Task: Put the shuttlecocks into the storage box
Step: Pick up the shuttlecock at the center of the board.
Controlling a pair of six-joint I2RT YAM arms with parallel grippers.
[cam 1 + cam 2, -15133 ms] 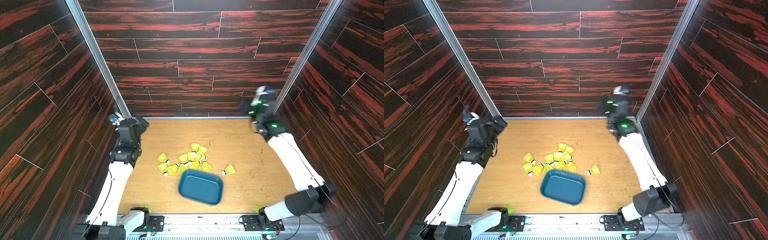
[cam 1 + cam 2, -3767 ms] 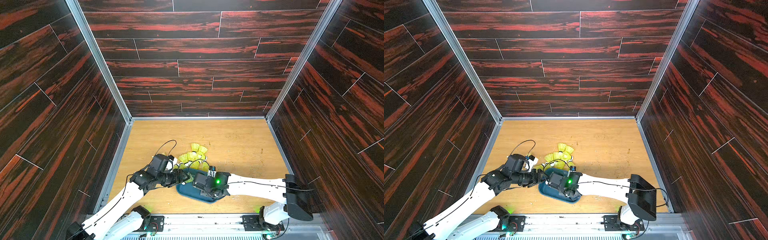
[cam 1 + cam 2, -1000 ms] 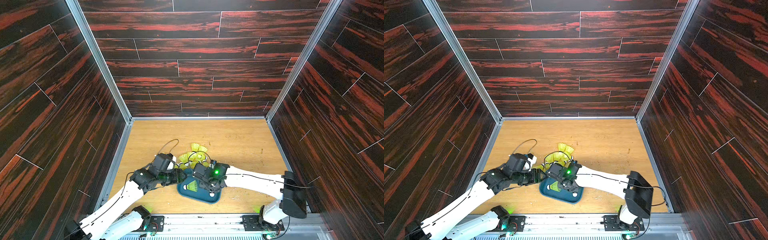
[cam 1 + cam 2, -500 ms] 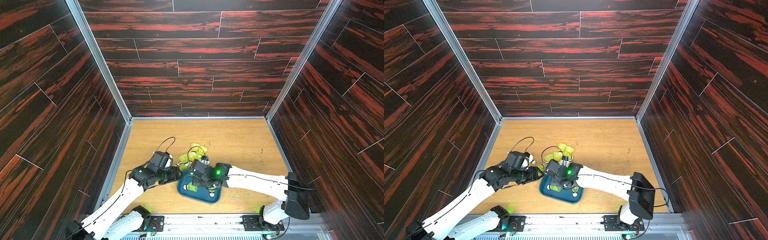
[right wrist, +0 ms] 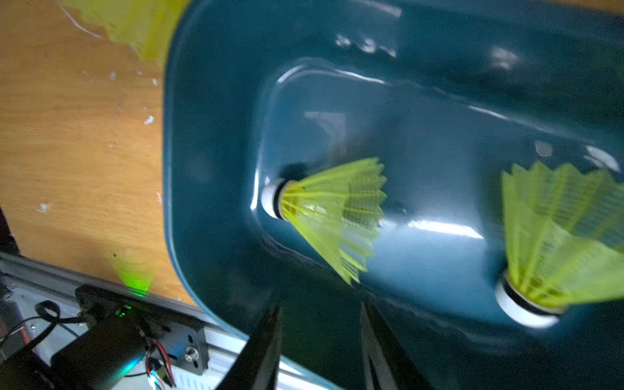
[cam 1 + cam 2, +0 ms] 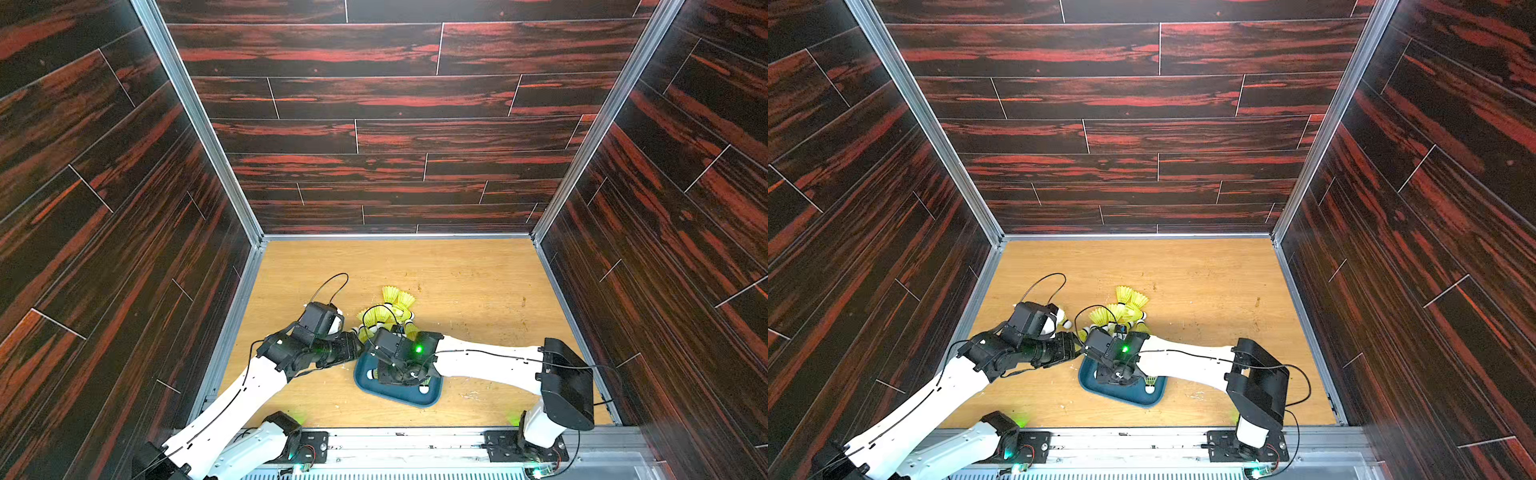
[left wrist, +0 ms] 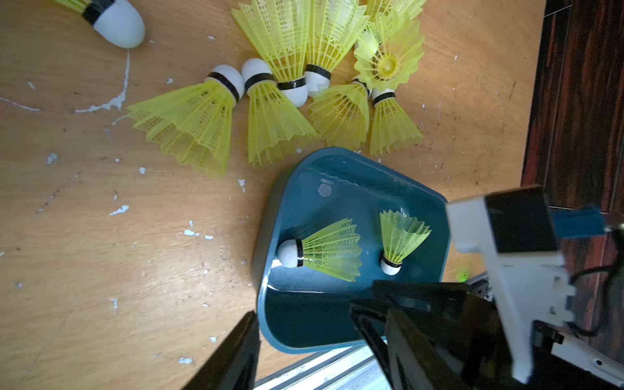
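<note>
The teal-blue storage box (image 6: 399, 400) (image 6: 1121, 397) (image 7: 337, 189) (image 5: 219, 135) lies near the table's front edge. Two yellow-green shuttlecocks lie inside it (image 7: 327, 250) (image 7: 401, 236) (image 5: 337, 209) (image 5: 557, 229). Several more shuttlecocks (image 6: 390, 311) (image 6: 1121, 309) (image 7: 277, 101) are heaped on the wood just behind the box. My left gripper (image 6: 355, 348) (image 7: 304, 314) is open, its fingers either side of the box's left corner. My right gripper (image 6: 399, 374) (image 5: 320, 307) hangs over the box, open, with nothing between its fingers.
One shuttlecock (image 6: 1064, 320) (image 7: 111, 20) lies apart, left of the heap beside my left wrist. Dark wood-pattern walls close in the wooden table (image 6: 478, 291) on three sides. A metal rail (image 6: 415, 440) with both arm bases runs along the front edge.
My right wrist has come down from near the back wall to over the box. A second shuttlecock now lies in the box. The left arm has moved down and across to the box.
</note>
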